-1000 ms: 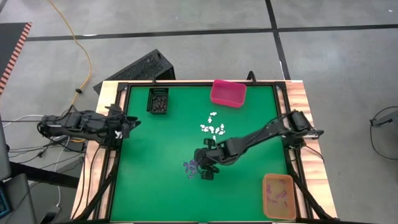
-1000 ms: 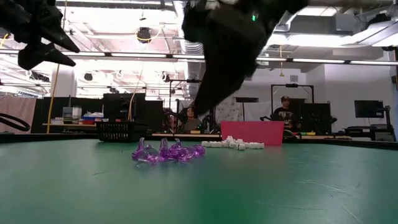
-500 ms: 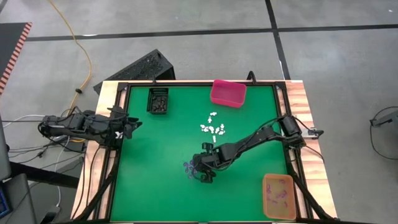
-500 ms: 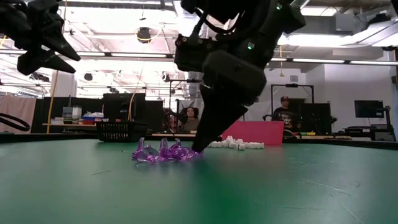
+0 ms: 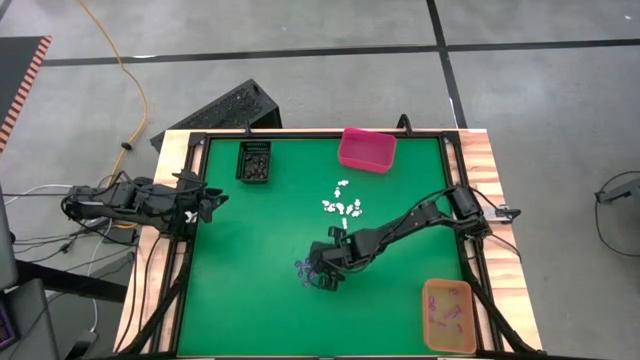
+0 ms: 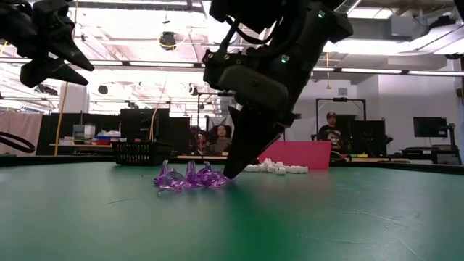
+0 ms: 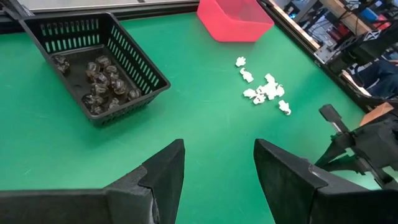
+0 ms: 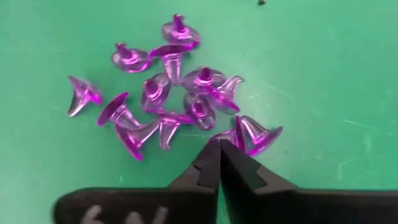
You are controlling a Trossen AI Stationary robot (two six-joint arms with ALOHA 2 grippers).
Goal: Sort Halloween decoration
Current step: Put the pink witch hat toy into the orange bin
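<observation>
The purple trinkets [image 8: 177,93] lie in a loose heap on the green table [image 5: 250,290], a little toward the front edge from its middle. The right gripper [image 8: 219,155] is down at the heap's edge, its jaws pressed together with the tips touching a purple piece; whether one is pinched cannot be told. White trinkets [image 5: 342,205] lie nearer the back edge, black ones in the black basket [image 7: 134,53]. The left gripper [image 7: 217,171] hangs open over the left edge.
</observation>
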